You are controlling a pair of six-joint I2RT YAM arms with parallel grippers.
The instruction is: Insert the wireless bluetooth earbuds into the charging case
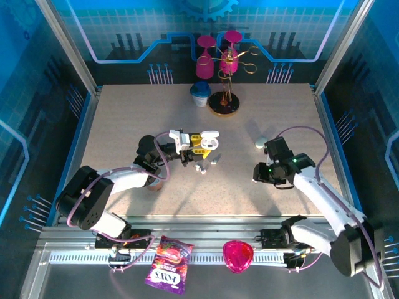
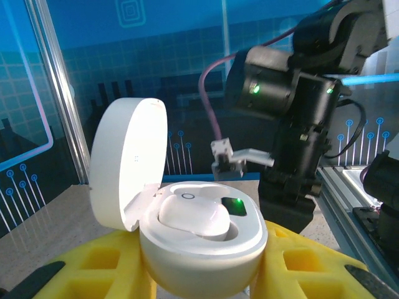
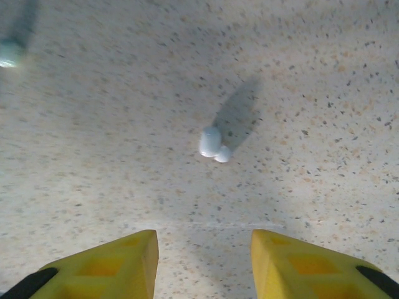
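One earbud (image 2: 190,217) is being cradled in the open case (image 2: 199,261); a loose earbud (image 3: 212,144) is lying on the table (image 3: 312,93).
The case is being pinched between the left gripper's (image 1: 202,146) yellow fingers (image 2: 68,280), its base being cut off by the frame edge. The right gripper (image 3: 201,240) is being held above the loose earbud, jaws parted around nothing. A pale corner blob (image 3: 9,53) is being blurred beyond telling.

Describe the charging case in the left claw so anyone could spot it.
On the speckled table, follow the left arm to its claw near the middle. Between the yellow fingers sits the white charging case: lid flipped open, earbud seated inside, unlike the closed white case farther right.
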